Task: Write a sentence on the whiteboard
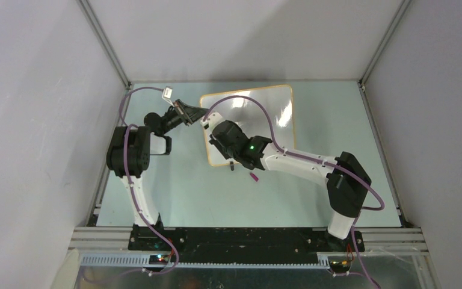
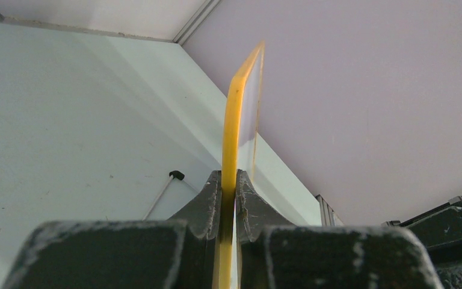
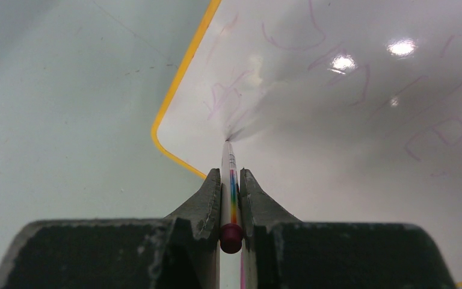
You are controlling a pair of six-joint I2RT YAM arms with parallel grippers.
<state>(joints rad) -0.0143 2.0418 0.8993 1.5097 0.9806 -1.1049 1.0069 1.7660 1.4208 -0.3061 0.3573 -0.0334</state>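
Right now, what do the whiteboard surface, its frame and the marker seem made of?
Whiteboard: glossy white coated sheet, probably plastic or melamine; lamp glints reflect off it. Frame: apparently plastic; smooth, evenly orange-yellow. Marker: likely plastic barrel, white with a rainbow stripe, dark red end.

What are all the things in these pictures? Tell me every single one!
whiteboard: one, glossy white with an orange-yellow frame, at the far middle of the table
scribbles: several, faint purple, on the whiteboard near its corner
marker: one, thin, rainbow stripe and dark red end, tip on the whiteboard
table: one, pale green, under everything
cables: two, purple, one running along each arm
arms: two, black and white, bolted at the near edge
left gripper: one, dark grey, shut on the whiteboard's yellow edge
right gripper: one, dark grey, shut on the marker
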